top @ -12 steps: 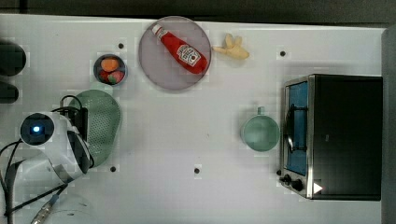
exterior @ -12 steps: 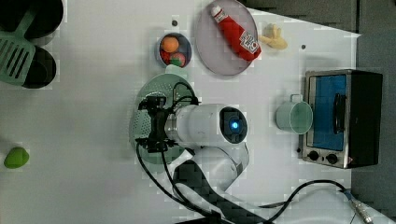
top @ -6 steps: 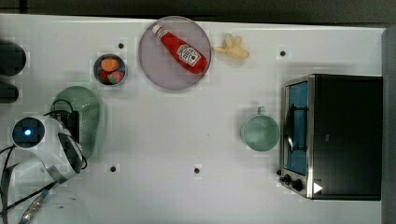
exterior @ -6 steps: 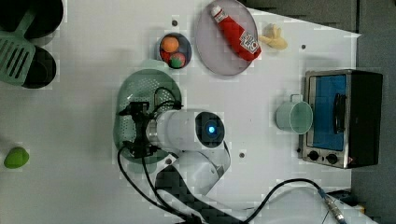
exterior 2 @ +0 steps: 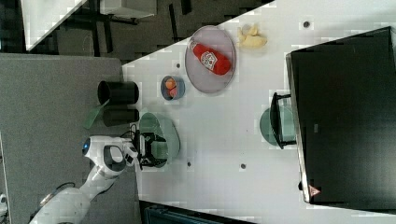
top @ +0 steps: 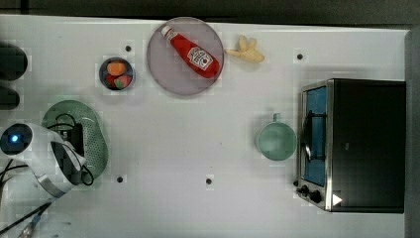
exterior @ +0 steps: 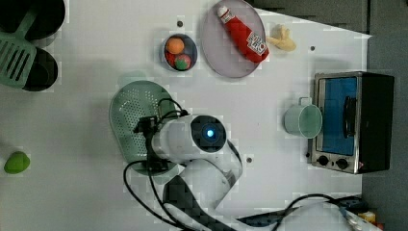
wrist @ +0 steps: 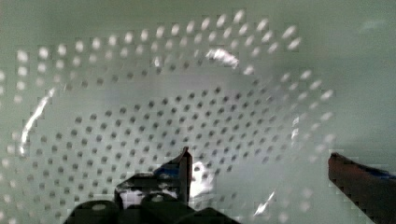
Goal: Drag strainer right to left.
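Observation:
The strainer (top: 94, 144), a pale mint-green oval colander dotted with holes, lies near the top view's left edge. The white arm reaches over it, and my gripper (top: 74, 136) is down inside the bowl. In the wrist view the two dark fingers stand wide apart, so my gripper (wrist: 259, 158) is open over the perforated inside of the strainer (wrist: 187, 102), with nothing between them. In the left view the strainer (exterior: 130, 106) shows partly under the arm's hand (exterior: 151, 142). The right view has the gripper (exterior 2: 149, 149) over the strainer (exterior 2: 166, 128).
A green mug (top: 276, 141) stands beside a toaster oven (top: 354, 144) at the top view's right. A plate (top: 168, 74) with a ketchup bottle (top: 190, 52), a small fruit bowl (top: 116, 74) and a banana (top: 245, 49) lie at the back. Black cups (exterior: 38, 72) with a green spatula (exterior: 17, 53) stand at the left view's left.
The arm and the strainer have both slid towards the top view's left over the last second. The gripper stays open inside the bowl.

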Controlling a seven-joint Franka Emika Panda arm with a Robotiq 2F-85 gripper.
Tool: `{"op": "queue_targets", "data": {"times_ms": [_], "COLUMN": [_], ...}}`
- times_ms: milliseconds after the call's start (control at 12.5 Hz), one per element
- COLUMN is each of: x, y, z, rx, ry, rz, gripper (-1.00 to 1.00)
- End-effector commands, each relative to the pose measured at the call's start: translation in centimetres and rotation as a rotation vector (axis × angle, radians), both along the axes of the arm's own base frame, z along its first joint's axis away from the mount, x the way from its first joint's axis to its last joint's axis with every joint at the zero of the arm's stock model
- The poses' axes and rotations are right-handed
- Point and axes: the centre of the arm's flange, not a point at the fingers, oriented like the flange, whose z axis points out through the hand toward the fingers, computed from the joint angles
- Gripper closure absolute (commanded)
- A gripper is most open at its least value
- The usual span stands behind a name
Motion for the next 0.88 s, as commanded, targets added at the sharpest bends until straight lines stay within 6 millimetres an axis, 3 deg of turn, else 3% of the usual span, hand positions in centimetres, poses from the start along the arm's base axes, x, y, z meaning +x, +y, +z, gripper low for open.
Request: {"op": "queue_targets", "data": {"times_ms": [80,320,560,720,880], "x": [7.1,10.3,10.8,9.6,8.1], "y": [-5.5,-15.5,-27.7,-35.9,-42.6], "z": [14.5,25.2,34.1,38.0,40.5], "rx": [0.078,0.067,0.064,0.058,0.044], "ry": [-0.148,-0.194,-0.232,-0.222,-0.224], "rz": [0.080,0.190,0.359,0.478,0.594], "gripper": [-1.00,-1.00,-1.00,-1.00,-1.00]}}
